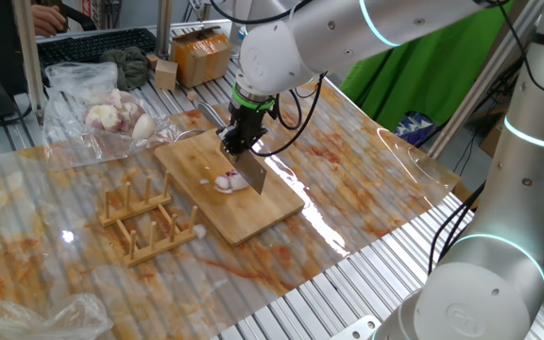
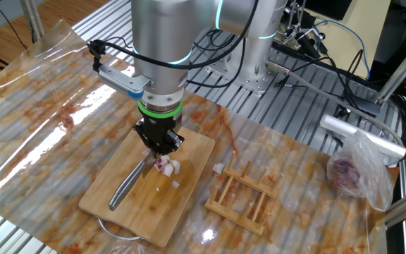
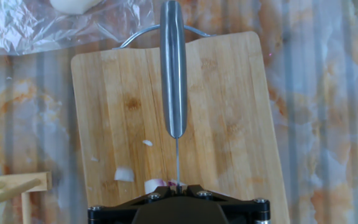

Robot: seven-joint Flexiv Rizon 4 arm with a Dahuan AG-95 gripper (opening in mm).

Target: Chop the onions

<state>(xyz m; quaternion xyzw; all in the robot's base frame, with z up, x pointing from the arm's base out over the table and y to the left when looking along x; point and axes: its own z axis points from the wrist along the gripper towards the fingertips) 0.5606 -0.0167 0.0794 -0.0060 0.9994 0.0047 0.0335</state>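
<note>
I am seeing the gripper (image 1: 238, 142) closing its fingers on a steel knife (image 1: 251, 172), blade edge just above the bamboo cutting board (image 1: 258, 211) and handle (image 3: 173, 68) reaching out along the board in the hand view. The onions (image 1: 227, 183) are sitting near the middle of the board, touching the blade, with a few small cut bits (image 3: 124, 174) lying loose on the wood beside it. I am also looking at a wooden rack (image 1: 140, 219) just beside the board and a clear plastic bag (image 1: 88, 118) holding whole peeled bulbs further back on the table.
</note>
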